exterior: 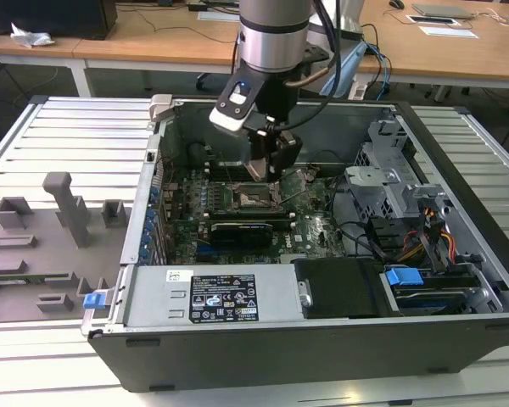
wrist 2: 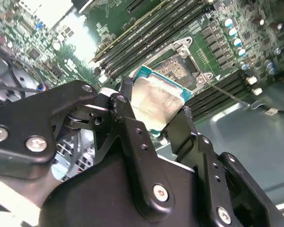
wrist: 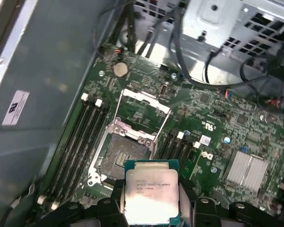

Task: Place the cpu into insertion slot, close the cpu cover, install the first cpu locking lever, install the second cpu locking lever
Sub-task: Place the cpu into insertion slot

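We've got the gripper (exterior: 267, 170), upper-mid in the exterior view, clamped on the cpu (wrist: 151, 191) — near the insertion slot (wrist: 125, 153) w/ cpu cover (wrist: 146, 99) up.

cpu (wrist: 150, 189): edge toward tool body cut off by the picture's edge, sides masked by gripper (wrist: 151, 202) fingers | insertion slot (wrist: 123, 156) (wrist 2: 177, 68): corner nearest tool hidden behind cpu, both wrist views | arm (exterior: 276, 34): upper part cut off, exterior view
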Tool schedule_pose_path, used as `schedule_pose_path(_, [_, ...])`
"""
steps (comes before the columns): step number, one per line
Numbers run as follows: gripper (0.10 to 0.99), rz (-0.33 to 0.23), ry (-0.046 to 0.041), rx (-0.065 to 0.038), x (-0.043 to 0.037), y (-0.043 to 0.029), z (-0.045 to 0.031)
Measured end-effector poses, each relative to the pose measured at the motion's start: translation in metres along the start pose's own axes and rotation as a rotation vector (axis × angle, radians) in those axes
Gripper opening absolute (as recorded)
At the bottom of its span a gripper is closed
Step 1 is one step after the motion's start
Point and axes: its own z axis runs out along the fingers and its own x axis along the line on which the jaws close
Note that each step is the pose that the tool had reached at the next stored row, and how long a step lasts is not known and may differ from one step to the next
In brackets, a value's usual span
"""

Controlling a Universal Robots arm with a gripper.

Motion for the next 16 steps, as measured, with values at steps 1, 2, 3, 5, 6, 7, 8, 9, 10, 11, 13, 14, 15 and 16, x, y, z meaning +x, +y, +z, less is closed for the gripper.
schedule_pose_path(1, [0.541, 0.030, -0.0019, -0.001, 0.0000, 0.0000, 0.0006])
schedule_pose_path(2, [0.541, 0.053, -0.0032, -0.001, 0.0000, -0.0001, 0.0010])
schedule_pose_path(3, [0.541, 0.091, -0.0056, -0.002, 0.0000, -0.0001, 0.0018])
schedule_pose_path(5, [0.541, 0.145, -0.0090, -0.003, 0.0000, -0.0002, 0.0028])
schedule_pose_path(6, [0.541, 0.162, -0.0100, -0.003, 0.0000, -0.0002, 0.0031])
schedule_pose_path(7, [0.541, 0.178, -0.0111, -0.003, -0.0001, -0.0002, 0.0035])
schedule_pose_path(8, [0.541, 0.193, -0.0119, -0.004, -0.0001, -0.0002, 0.0038])
schedule_pose_path(9, [0.541, 0.212, -0.0131, -0.004, -0.0001, -0.0003, 0.0042])
schedule_pose_path(10, [0.541, 0.226, -0.0140, -0.004, -0.0001, -0.0003, 0.0045])
schedule_pose_path(11, [0.541, 0.249, -0.0153, -0.005, -0.0001, -0.0003, 0.0050])
schedule_pose_path(13, [0.541, 0.292, -0.0179, -0.006, -0.0001, -0.0004, 0.0062])
schedule_pose_path(14, [0.541, 0.318, -0.0195, -0.006, -0.0001, -0.0005, 0.0074])
schedule_pose_path(15, [0.541, 0.334, -0.0206, -0.006, -0.0001, -0.0005, 0.0083])
schedule_pose_path(16, [0.541, 0.346, -0.0213, -0.006, -0.0002, -0.0006, 0.0092])
